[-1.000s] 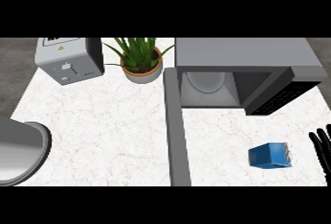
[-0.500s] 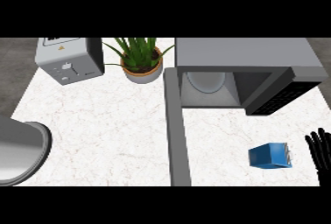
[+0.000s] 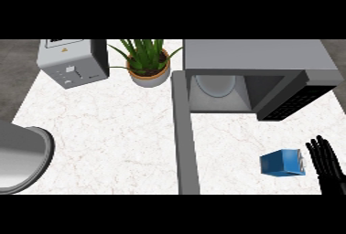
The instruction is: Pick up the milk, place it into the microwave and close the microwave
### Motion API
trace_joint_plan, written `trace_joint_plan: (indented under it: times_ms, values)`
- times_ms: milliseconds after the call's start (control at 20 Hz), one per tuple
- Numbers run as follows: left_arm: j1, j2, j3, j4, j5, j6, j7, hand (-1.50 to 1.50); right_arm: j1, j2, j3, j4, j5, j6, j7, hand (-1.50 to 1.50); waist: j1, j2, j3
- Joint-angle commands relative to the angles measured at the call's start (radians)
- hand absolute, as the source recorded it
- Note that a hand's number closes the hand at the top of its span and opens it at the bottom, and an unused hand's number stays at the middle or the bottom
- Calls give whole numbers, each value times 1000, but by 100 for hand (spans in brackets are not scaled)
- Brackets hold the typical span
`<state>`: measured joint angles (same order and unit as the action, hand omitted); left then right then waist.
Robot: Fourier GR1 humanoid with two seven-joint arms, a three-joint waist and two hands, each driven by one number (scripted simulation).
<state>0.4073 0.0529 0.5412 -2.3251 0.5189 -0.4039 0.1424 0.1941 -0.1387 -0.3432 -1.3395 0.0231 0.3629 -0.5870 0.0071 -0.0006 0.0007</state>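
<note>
Bench: white marbled bench fills the view from above, crossed front to back by a grey strip running from the microwave's left side toward the near edge.
Microwave: grey microwave stands at the far right of the bench; its door, the grey strip, is swung open to the left, and a pale round plate shows inside the cavity.
Milk: blue milk carton sits on the bench at the near right, in front of the microwave and well apart from it, right of the grey strip. It rests free; nothing grips it.
Right hand: my right hand comes in at the lower right edge, just beside the carton on its right. My fingers are straight and slightly spread, pointing away from me, closed on nothing. I cannot tell whether the hand touches the carton's side.
Left hand: none of it shows in the head view.
Toaster: silver toaster stands at the far left of the bench.
Plant: green plant in a tan pot stands between the toaster and the microwave.
Left edge: a grey rounded object lies at the near left; I cannot identify it.
</note>
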Motion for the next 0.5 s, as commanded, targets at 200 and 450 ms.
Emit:
trace_joint_plan:
  times_ms: [200,450]
  values:
    - [-12,-33,19,-59,28,-12,52,-150,-86,-18,11,224,81,-62,-154,-150,-2,0,0]
    - [-5,-50,35,-38,17,-66,17,-150,-206,-67,-18,455,98,-94,-271,-150,1,0,0]
